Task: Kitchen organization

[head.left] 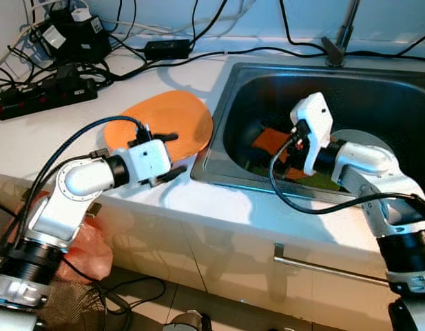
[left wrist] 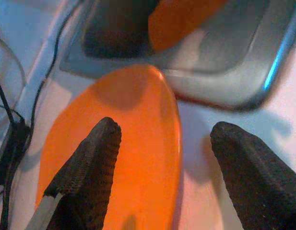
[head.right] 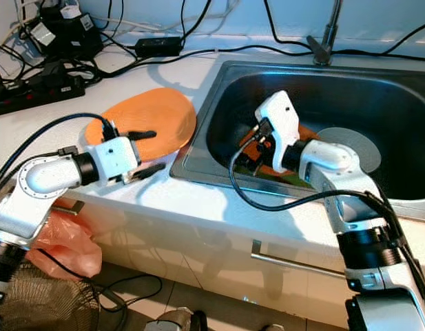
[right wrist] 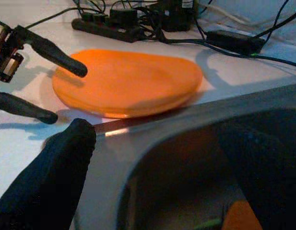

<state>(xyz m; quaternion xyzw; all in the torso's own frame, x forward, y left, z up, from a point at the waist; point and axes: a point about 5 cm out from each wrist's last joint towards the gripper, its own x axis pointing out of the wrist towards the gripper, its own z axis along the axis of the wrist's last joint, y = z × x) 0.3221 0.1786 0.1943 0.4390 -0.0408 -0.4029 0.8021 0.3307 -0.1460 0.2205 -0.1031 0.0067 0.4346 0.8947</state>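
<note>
An orange plate (head.left: 160, 124) lies upside down on the white counter, just left of the steel sink (head.left: 219, 138). My left gripper (head.left: 169, 155) is open at the plate's near right edge, one finger over the plate and the other over the counter; the left wrist view shows the plate (left wrist: 133, 143) between and beyond its fingertips (left wrist: 90, 172). My right gripper (right wrist: 162, 172) is open above the sink, with its fingers (right wrist: 61, 177) wide apart and pointing at the left sink edge. Another orange item (head.left: 271, 141) lies on the sink bottom below it.
A grey round disc (head.right: 350, 145) and something green (head.left: 322, 181) lie in the sink. Power strips (head.left: 47, 93), adapters and cables crowd the counter's back left. The faucet base (head.left: 343, 34) stands behind the sink. Below the counter are a drawer handle (head.left: 322, 269) and an orange bag (head.left: 85, 252).
</note>
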